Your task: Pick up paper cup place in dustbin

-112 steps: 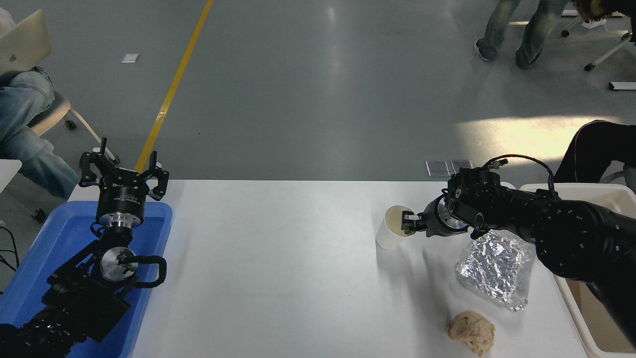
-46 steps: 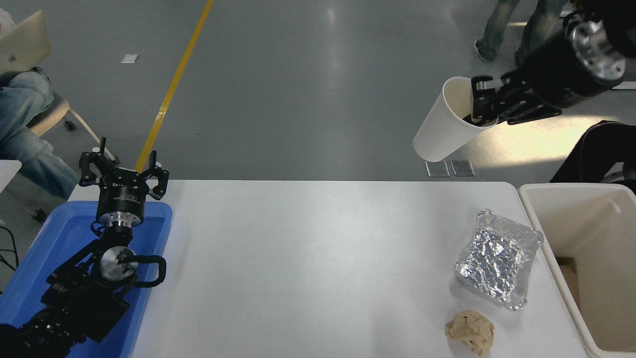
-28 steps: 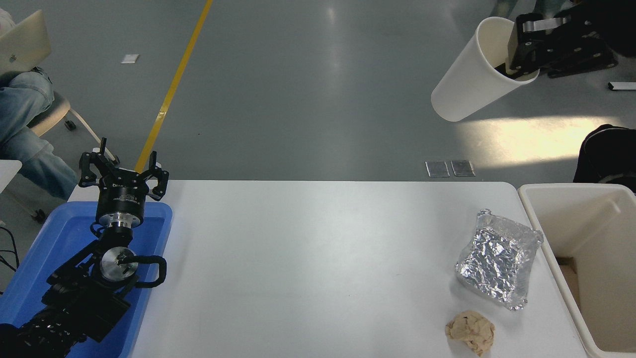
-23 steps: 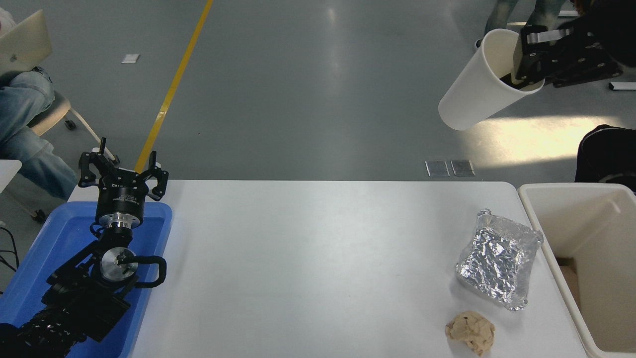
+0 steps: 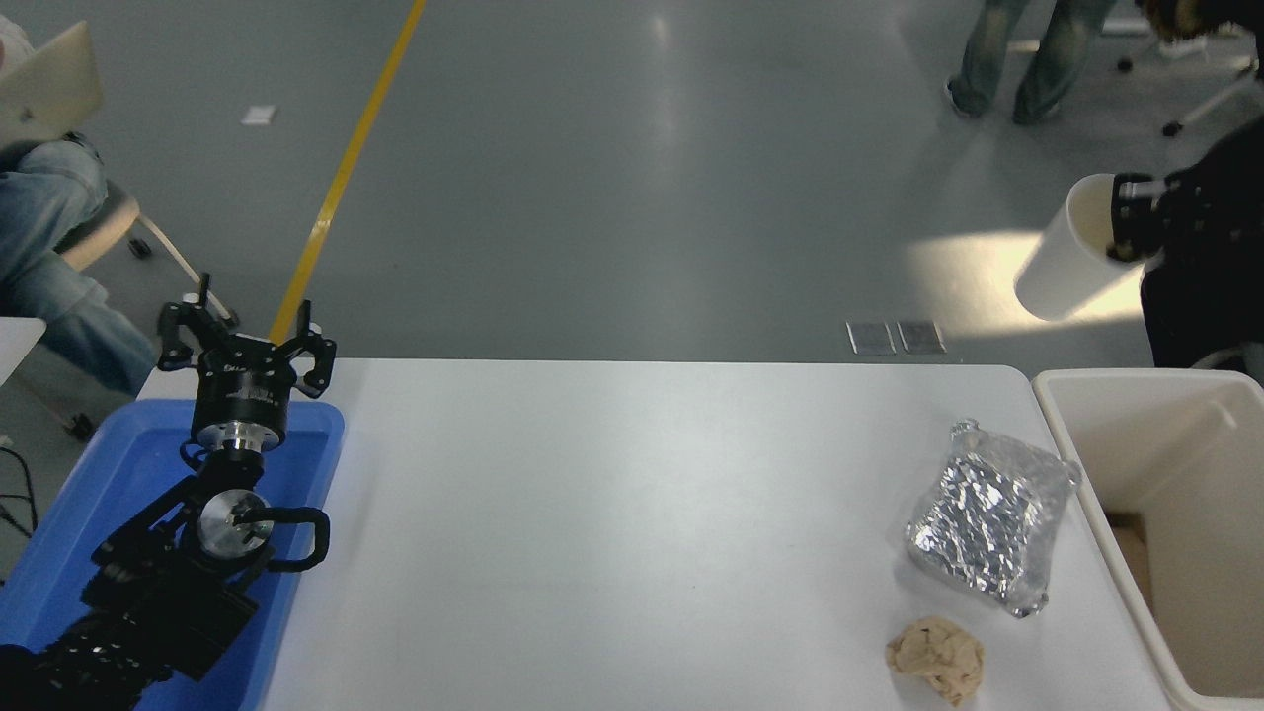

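From the head view, the white table (image 5: 612, 513) stood on a grey floor (image 5: 632, 178) crossed by a yellow line (image 5: 341, 178). The right gripper (image 5: 1126, 222) pinched the paper cup (image 5: 1066, 262) by its rim, high above the dustbin (image 5: 1062, 415) at the table's right edge. The left gripper (image 5: 242, 341) stood parked, fingers spread, over the blue tray (image 5: 306, 464). A foil packet (image 5: 987, 513) and paper ball (image 5: 936, 657) lay near the right edge.

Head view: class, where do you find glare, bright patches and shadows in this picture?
Head view: a sunlit patch on the floor lies behind the paper cup held in the right tool; a pale streak of glare runs up the floor at top centre; the foil packet sparkles; soft shadows edge the paper ball.
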Robot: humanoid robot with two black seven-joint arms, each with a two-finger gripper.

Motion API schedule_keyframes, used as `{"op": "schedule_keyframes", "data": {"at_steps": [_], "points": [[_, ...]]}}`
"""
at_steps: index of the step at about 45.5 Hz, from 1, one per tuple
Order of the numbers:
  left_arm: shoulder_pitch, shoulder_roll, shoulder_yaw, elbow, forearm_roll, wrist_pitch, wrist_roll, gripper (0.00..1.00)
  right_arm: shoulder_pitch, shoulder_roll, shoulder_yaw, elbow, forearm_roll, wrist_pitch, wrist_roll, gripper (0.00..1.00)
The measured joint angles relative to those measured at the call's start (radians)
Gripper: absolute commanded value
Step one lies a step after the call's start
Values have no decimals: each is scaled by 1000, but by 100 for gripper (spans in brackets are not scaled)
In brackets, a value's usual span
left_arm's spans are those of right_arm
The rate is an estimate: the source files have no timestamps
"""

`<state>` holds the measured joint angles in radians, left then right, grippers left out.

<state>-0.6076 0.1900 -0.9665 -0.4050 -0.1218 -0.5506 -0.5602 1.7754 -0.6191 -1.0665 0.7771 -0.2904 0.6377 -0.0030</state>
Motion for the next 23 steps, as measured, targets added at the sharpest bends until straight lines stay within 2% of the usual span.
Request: {"op": "schedule_keyframes", "data": {"at_steps": [12, 23], "points": [[0, 0, 0, 0, 0, 0, 0, 99, -495, 95, 223, -479, 2, -70, 0, 0], [0, 0, 0, 0, 0, 0, 0, 99, -807, 153, 351, -700, 3, -219, -2, 0]]}}
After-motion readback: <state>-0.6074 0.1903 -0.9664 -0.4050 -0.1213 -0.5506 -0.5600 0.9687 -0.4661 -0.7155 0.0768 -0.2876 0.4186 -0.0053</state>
